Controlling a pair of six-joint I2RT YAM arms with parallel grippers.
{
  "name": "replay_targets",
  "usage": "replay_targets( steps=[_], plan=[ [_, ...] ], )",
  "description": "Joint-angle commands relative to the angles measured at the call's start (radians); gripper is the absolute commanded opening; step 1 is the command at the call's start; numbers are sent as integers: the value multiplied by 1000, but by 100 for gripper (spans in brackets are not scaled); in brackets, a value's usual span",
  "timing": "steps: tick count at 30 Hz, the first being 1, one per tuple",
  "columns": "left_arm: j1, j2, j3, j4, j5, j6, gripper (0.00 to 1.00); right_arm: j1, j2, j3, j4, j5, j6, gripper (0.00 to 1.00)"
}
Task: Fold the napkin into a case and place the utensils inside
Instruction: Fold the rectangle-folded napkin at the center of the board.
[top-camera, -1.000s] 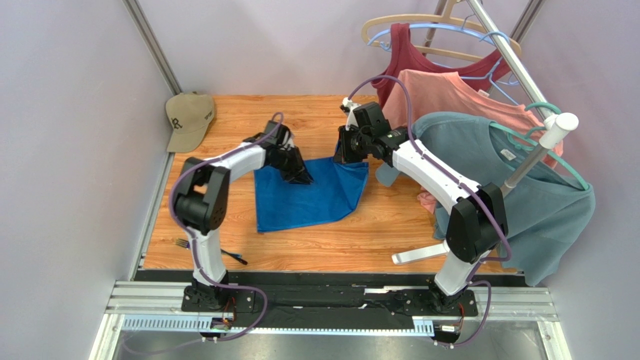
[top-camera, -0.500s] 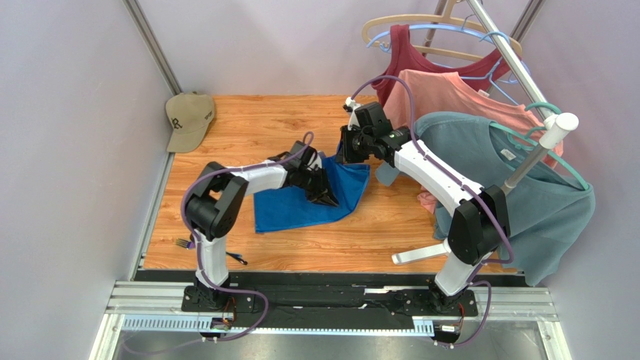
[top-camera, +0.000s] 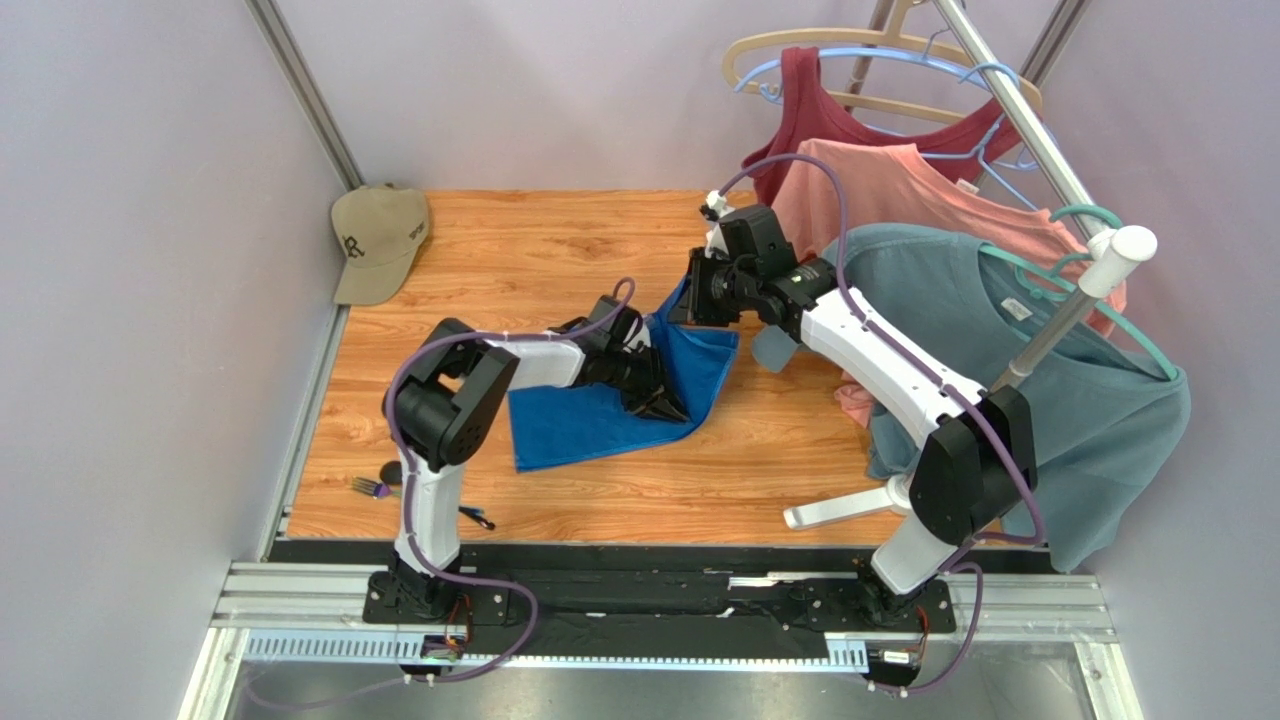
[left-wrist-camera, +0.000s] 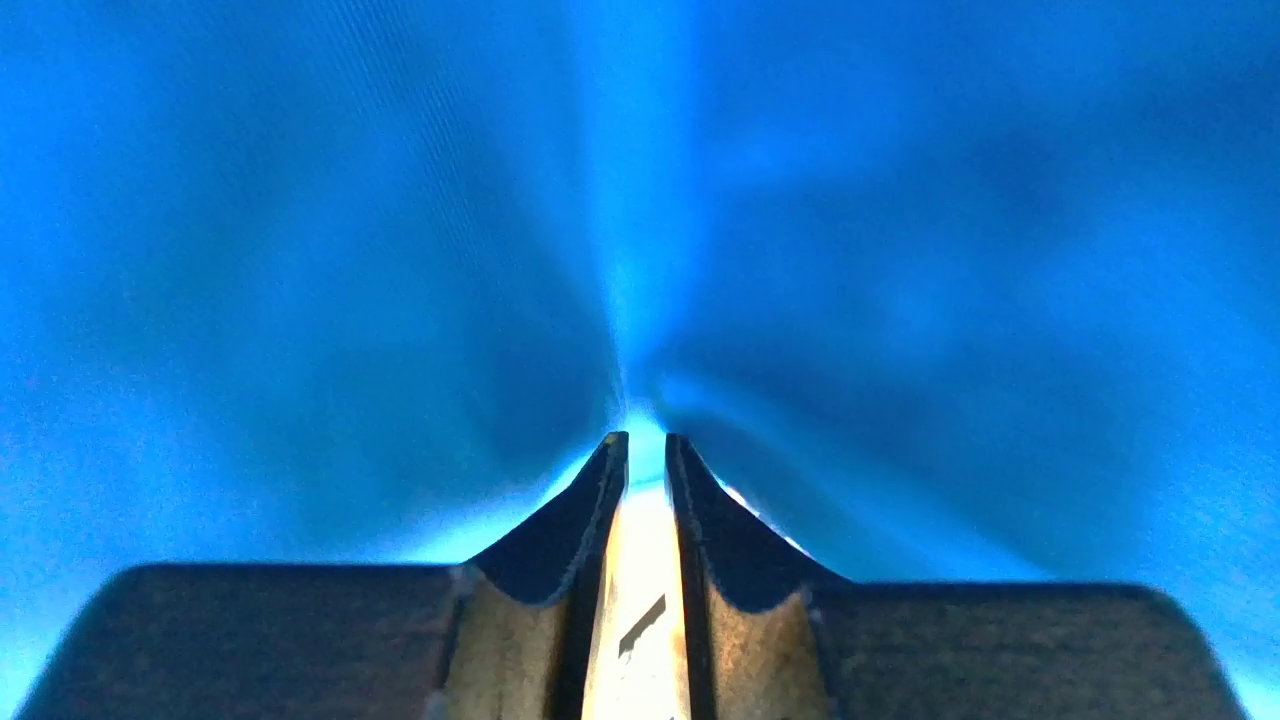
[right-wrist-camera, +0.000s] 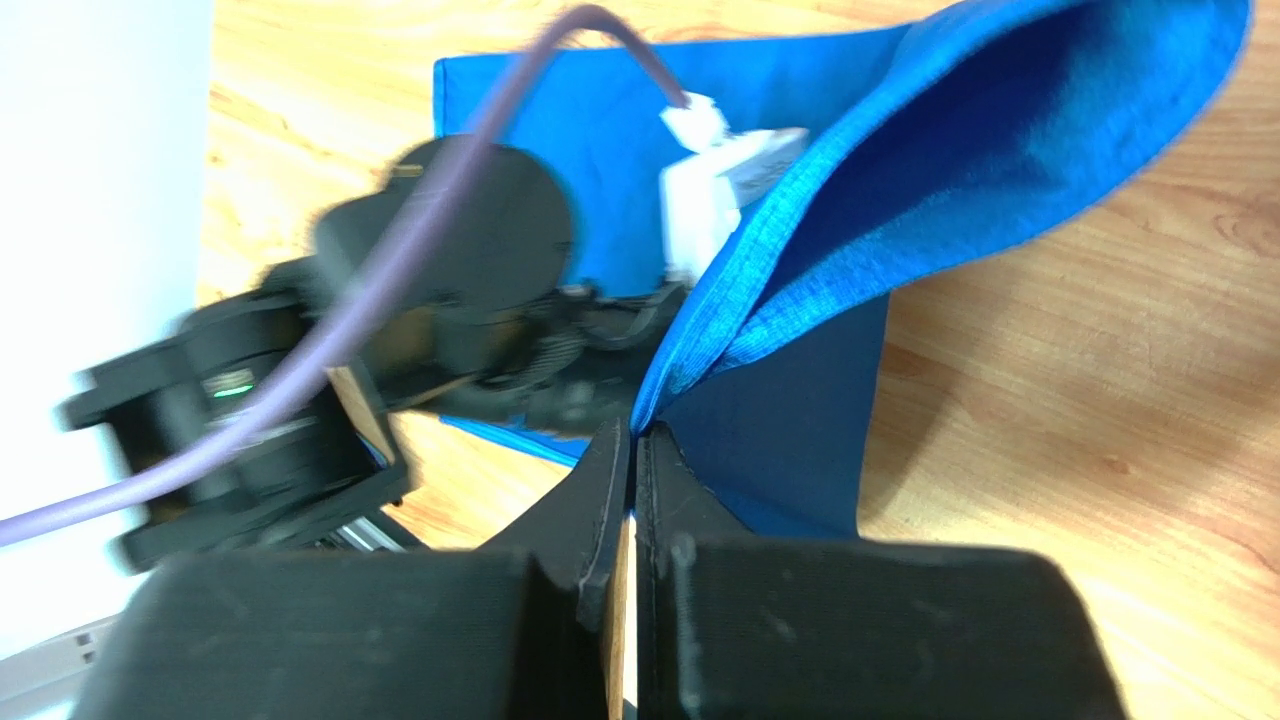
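The royal-blue napkin (top-camera: 586, 413) lies mid-table with its right part lifted and doubled over. My left gripper (top-camera: 669, 402) reaches inside the fold; in the left wrist view its jaws (left-wrist-camera: 640, 443) are shut and press on the napkin (left-wrist-camera: 376, 270), which fills that view. My right gripper (top-camera: 694, 308) is shut on the napkin's far right edge and holds it up; in the right wrist view (right-wrist-camera: 634, 432) the napkin (right-wrist-camera: 962, 135) balloons above the fingertips. The utensils (top-camera: 362, 486) lie as thin dark sticks near the table's front left corner, one with a blue bit (top-camera: 475, 518).
A tan cap (top-camera: 377, 234) sits at the back left corner. A clothes rack (top-camera: 1052, 323) at the right carries a red top (top-camera: 819, 105), a coral shirt (top-camera: 902, 188) and a teal-grey T-shirt (top-camera: 1037, 405) that overhang the table's right side. A white rack foot (top-camera: 834, 510) lies front right.
My left gripper has moved right and toward the front, sliding over the napkin. My right gripper has risen slightly, still holding the raised edge.
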Motion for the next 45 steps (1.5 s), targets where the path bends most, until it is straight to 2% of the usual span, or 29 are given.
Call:
replay_targets(
  steps=[1, 6, 7, 12, 22, 30, 33, 36, 41, 45],
  plan=[
    [48, -187, -29, -143, -55, 102, 24, 7, -55, -4, 41, -15, 14, 0],
    [153, -310, -110, -206, -56, 147, 25, 21, -46, 25, -3, 11, -23, 0],
    [186, -333, -118, -238, -91, 173, 25, 26, -44, 36, -10, 34, -32, 0],
    [265, -253, -72, -240, -76, 216, 24, 41, -46, 42, -19, 31, -37, 0],
    [195, 40, 81, -143, -56, 122, 22, 67, -22, 105, -34, 51, -8, 0],
    [142, 84, 160, -120, -47, 72, 22, 90, 44, 133, -7, 48, 52, 0],
    [148, 52, 175, -193, -77, 130, 22, 96, 51, 122, 1, 57, 49, 0],
    [173, -32, 125, -221, -78, 159, 23, 95, 51, 113, -4, 60, 43, 0],
    [247, -244, -13, -353, -125, 253, 23, 104, 51, 94, -7, 43, 37, 0],
    [337, -444, -158, -441, -234, 340, 24, 110, 60, 94, -16, 37, 26, 0]
  ],
)
